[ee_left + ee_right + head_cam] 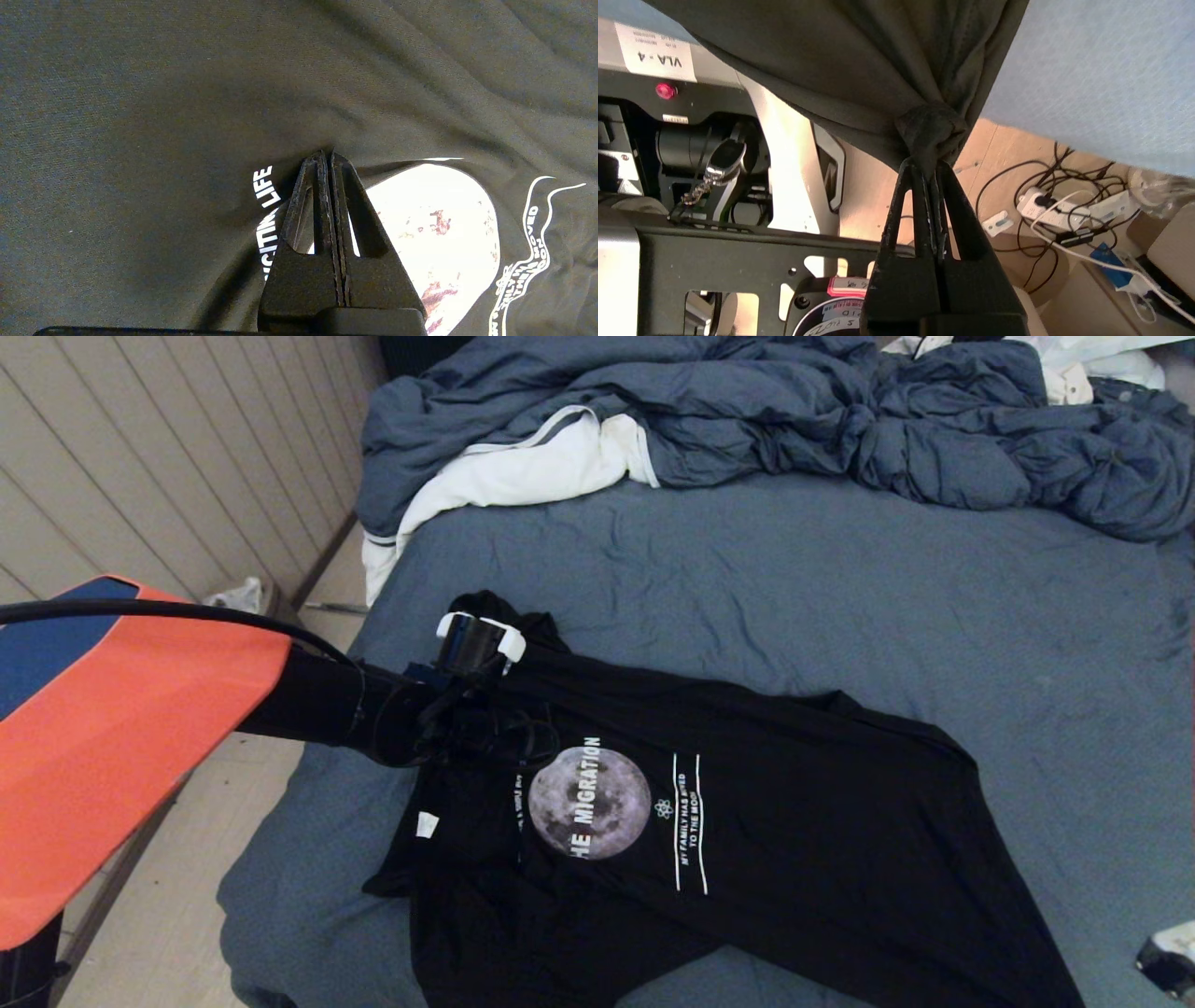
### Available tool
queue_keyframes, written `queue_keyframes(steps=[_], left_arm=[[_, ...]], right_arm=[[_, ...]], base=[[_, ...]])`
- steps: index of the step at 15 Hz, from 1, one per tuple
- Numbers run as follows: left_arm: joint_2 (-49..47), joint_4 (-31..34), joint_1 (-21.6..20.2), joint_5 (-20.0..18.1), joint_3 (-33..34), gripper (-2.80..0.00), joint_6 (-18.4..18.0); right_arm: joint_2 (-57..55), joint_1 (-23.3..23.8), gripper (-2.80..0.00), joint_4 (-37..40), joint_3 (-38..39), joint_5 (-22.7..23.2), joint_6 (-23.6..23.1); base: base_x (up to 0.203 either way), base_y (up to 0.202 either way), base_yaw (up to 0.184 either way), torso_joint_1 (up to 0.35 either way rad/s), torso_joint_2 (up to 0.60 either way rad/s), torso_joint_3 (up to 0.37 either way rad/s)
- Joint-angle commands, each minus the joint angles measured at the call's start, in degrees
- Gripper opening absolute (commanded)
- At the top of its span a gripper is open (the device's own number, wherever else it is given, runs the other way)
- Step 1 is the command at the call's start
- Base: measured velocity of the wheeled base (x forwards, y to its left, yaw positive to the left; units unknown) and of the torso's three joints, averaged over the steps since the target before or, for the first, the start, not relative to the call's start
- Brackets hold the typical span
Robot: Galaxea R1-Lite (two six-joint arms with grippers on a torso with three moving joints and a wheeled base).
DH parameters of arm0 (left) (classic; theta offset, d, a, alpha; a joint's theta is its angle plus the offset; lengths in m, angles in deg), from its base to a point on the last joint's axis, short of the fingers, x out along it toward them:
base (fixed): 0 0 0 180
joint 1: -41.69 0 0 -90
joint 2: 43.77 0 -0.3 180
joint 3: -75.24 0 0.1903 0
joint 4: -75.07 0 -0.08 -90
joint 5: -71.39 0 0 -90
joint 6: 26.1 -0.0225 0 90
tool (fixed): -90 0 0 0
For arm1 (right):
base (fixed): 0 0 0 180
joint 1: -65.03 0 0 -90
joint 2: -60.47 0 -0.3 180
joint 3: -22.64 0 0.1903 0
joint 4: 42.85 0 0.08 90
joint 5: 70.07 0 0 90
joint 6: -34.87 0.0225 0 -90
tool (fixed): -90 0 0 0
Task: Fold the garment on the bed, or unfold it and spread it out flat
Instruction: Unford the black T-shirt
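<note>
Both grippers are seen clamped on the black T-shirt [747, 821], which is spread print-up across the lower centre of the head view on the bed [840, 597]. Left gripper [327, 156] is pinched shut on a fold beside the moon print [589, 803]. Right gripper [927, 168] is pressed together on a bunched hem [929, 130], lower right, off the bed edge.

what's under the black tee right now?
The garment lies on the bed, on its blue-grey sheet. Anything else beneath is covered. Its gathered corner hangs from the right gripper off the bed.
</note>
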Motion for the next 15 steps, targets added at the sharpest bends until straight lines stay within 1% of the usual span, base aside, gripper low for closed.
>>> queue_keyframes(steps=[1, 6, 7, 13, 15], left_arm=[[-0.12, -0.08, 0.01, -0.03, -0.08, -2.8, 0.21], [-0.04, -0.08, -0.08, -0.03, -0.08, -2.8, 0.21], [-0.03, -0.08, -0.08, -0.03, -0.08, -2.8, 0.21], [0.05, -0.08, -0.08, -0.03, -0.08, -2.8, 0.21], [0.05, -0.08, -0.24, -0.03, -0.24, -2.8, 0.21]], right_arm=[[0.0, -0.17, -2.8, 0.01, 0.78, 0.03, -0.1], [-0.68, -0.55, -2.8, -0.58, -0.07, -0.23, -0.01], [-0.97, -0.35, 0.0, -0.61, -0.49, -0.23, -0.01], [-0.57, -0.35, 0.0, -0.7, -1.91, -0.14, 0.05], [-1.48, -0.18, 0.0, -0.76, -5.11, 0.04, 0.54]], base=[[0.0, 0.0, 0.0, 0.0, 0.0, 0.0], [0.0, 0.0, 0.0, 0.0, 0.0, 0.0], [0.0, 0.0, 0.0, 0.0, 0.0, 0.0], [0.0, 0.0, 0.0, 0.0, 0.0, 0.0], [0.0, 0.0, 0.0, 0.0, 0.0, 0.0]])
